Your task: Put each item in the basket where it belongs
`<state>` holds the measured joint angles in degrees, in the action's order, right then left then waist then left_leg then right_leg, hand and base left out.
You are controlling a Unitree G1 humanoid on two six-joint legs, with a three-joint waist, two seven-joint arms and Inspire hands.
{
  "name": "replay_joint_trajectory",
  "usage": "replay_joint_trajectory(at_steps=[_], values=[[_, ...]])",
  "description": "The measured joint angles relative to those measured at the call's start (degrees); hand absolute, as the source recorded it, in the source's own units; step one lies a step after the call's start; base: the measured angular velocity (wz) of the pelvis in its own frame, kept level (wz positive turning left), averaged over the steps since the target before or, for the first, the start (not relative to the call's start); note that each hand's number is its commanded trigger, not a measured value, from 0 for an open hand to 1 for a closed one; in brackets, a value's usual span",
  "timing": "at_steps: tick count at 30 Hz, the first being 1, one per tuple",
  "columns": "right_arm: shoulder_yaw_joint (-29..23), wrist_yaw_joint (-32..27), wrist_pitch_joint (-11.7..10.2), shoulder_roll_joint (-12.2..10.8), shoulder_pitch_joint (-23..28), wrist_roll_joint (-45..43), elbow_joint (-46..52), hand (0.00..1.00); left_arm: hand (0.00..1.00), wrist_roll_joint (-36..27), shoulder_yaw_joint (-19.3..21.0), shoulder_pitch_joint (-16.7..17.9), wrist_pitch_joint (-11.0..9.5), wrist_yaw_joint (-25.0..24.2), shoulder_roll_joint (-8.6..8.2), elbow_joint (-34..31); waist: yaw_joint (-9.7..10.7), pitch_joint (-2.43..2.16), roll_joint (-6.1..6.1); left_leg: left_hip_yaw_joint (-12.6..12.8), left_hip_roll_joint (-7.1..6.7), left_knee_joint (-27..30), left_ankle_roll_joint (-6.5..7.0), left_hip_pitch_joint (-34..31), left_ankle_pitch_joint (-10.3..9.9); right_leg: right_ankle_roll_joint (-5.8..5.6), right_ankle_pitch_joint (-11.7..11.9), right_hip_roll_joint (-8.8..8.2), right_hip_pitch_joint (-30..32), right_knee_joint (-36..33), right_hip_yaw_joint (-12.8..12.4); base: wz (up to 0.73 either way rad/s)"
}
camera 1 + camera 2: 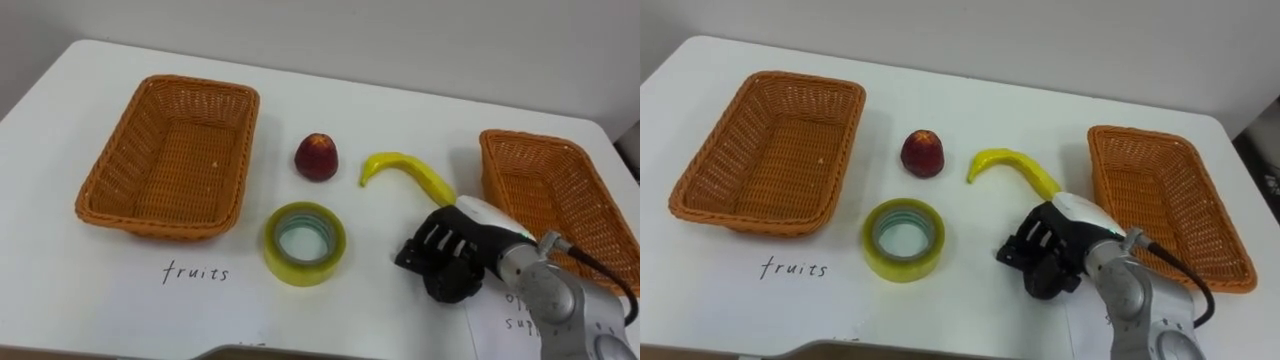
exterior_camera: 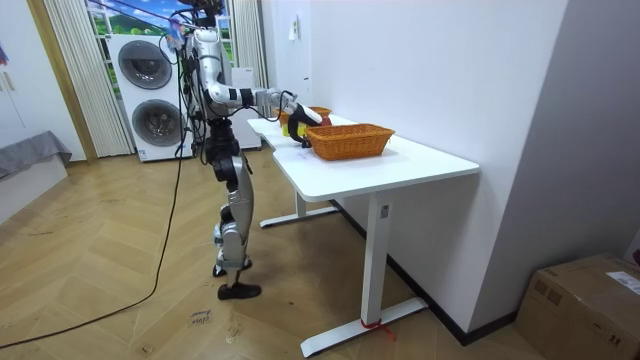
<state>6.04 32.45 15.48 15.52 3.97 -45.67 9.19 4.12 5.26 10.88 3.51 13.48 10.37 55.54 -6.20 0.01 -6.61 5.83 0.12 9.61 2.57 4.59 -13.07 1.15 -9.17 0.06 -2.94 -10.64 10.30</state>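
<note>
Hovering my right hand point(image 1: 452, 258) low over the table point(image 1: 380, 100), I have the fingers point(image 1: 438, 240) closed around a round black thing. The banana point(image 1: 405, 170) lies just beyond my fingertips, its thick end nearest my knuckles and its stalk pointing away. Further out past my fingertips sits the red fruit point(image 1: 316, 156). The roll of tape point(image 1: 304, 242) lies flat off my thumb side, apart from me. One basket point(image 1: 150, 222) stands empty well beyond the tape. The other basket point(image 1: 490, 165), also empty, stands behind the back of my hand.

Nothing is sorted yet, and I judge the banana to be my next pick. Its curve is the risk. If I close on the thick end alone, it may pivot or roll out from under my fingers, and a sideways nudge could slide it into the red fruit. Carrying it across, I could also clip the tape roll if I stay this low.
</note>
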Motion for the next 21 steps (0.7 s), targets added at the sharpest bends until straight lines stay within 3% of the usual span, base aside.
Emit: replay_joint_trajectory(at_steps=[2, 9, 13, 21], values=[[-0.11, -0.39, -0.95, 0.01, 0.0, 1.74, 1.53, 1.0, 0.0, -0.06, 0.01, 0.02, -0.07, 0.57, -0.13, 0.08, 0.19, 0.19, 0.36, 0.01, 0.0, -0.01, 0.01, 0.0, 0.0, 0.0, 0.0, 0.0, 0.0, 0.01, -0.03, 0.0], [-1.03, -1.84, -2.42, 0.43, -0.46, 4.89, 5.11, 1.0, 0.0, -1.28, -0.32, 0.21, -1.04, 1.01, -0.29, 0.94, 0.34, 0.15, 0.46, 0.05, 0.01, 0.14, 0.02, 0.1, 0.01, 0.0, 0.0, -0.06, -0.06, 0.03, 0.03, 0.0], [-1.45, -2.31, -4.56, 0.59, -3.52, 5.34, 5.55, 1.0, 0.0, -1.11, -0.39, 0.55, -1.44, 0.97, -0.16, 1.83, 1.37, 0.19, 0.56, 0.05, 0.01, 0.03, 0.03, 0.07, 0.02, 0.0, 0.0, -0.08, -0.07, 0.02, 0.04, 0.0], [-7.81, -6.2, -6.18, 2.4, -7.09, 7.95, 6.32, 1.0, 0.0, -1.17, 1.31, 0.41, -1.53, 0.92, -0.26, 3.49, 2.07, 0.29, 0.99, 0.08, -0.01, -0.02, 0.03, 0.08, 0.05, 0.0, 0.0, -0.06, -0.17, 0.04, 0.07, 0.0]])
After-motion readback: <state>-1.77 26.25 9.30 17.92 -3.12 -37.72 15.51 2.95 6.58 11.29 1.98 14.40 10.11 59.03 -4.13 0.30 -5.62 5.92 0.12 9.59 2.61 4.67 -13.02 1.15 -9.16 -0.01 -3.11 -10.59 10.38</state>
